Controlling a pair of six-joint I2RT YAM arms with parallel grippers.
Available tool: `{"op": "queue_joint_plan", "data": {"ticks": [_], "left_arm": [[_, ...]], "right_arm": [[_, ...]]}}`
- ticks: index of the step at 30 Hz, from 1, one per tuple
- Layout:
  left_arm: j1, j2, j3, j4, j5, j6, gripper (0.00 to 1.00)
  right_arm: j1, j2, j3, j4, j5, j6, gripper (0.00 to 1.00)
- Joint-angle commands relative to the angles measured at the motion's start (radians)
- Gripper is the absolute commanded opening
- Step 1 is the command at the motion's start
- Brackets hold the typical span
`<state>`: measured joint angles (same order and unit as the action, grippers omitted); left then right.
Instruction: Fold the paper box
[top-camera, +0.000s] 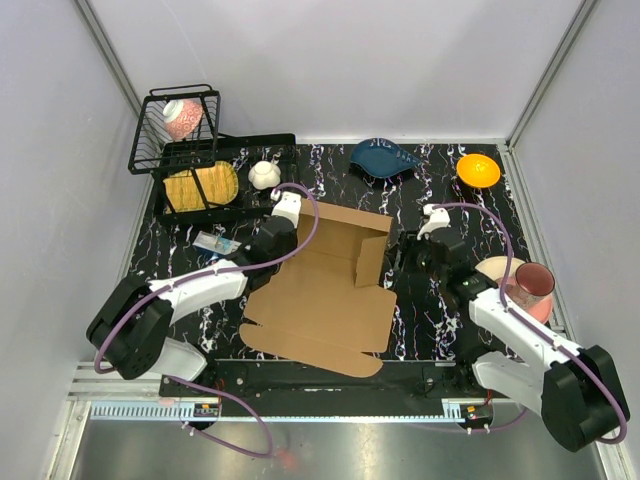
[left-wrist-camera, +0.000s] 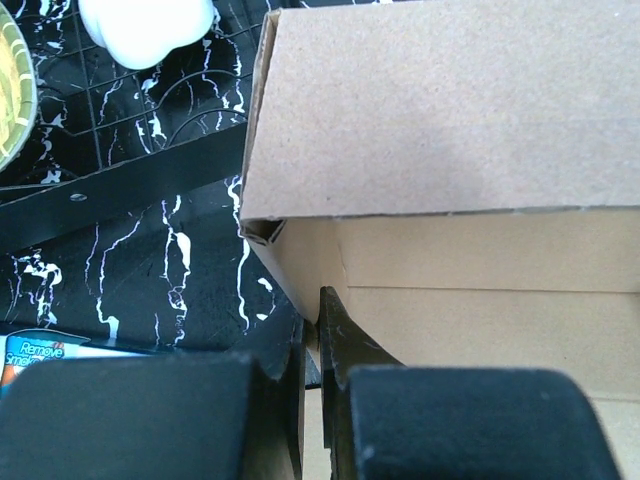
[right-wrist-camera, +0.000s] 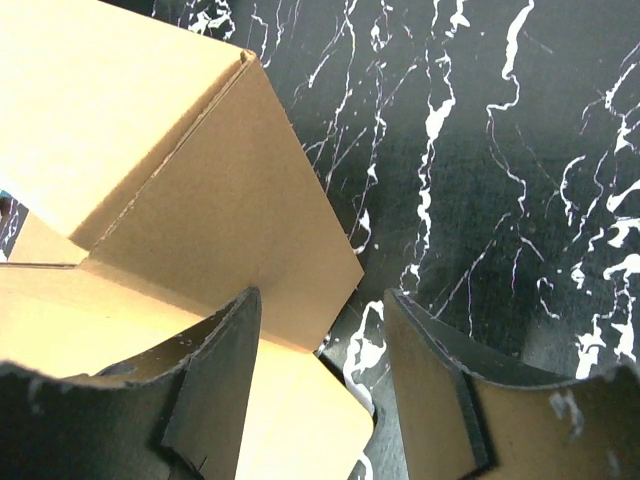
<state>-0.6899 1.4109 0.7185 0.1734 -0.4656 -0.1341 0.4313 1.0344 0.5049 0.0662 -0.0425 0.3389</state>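
The paper box (top-camera: 330, 290) is brown cardboard, lying partly folded in the middle of the black marbled table, with its back wall and a right inner flap raised and its front flaps flat. My left gripper (top-camera: 283, 232) is at the box's back left corner. In the left wrist view it (left-wrist-camera: 318, 300) is shut on the box's left side wall (left-wrist-camera: 300, 260). My right gripper (top-camera: 405, 256) is beside the box's right raised flap. In the right wrist view it (right-wrist-camera: 322, 300) is open, with the flap's corner (right-wrist-camera: 250, 230) between the jaws.
A black wire basket (top-camera: 150, 130) with a pink cup and a dish rack (top-camera: 250, 150) with a yellow plate stand at the back left. A white object (top-camera: 265, 175), a blue dish (top-camera: 385, 158) and an orange bowl (top-camera: 478, 170) lie behind. A pink cup (top-camera: 530, 283) is at the right, and a packet (top-camera: 215, 242) at the left.
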Motion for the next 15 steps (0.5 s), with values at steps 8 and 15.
{"op": "queue_joint_plan", "data": {"ticks": [8, 15], "left_arm": [[-0.025, -0.017, 0.018, -0.043, 0.174, 0.013, 0.00], [-0.023, -0.006, 0.036, -0.068, 0.188, 0.014, 0.00]], "right_arm": [[0.038, -0.099, -0.002, -0.046, -0.082, 0.057, 0.61], [0.038, -0.089, 0.004, -0.028, -0.172, 0.051, 0.63]]}}
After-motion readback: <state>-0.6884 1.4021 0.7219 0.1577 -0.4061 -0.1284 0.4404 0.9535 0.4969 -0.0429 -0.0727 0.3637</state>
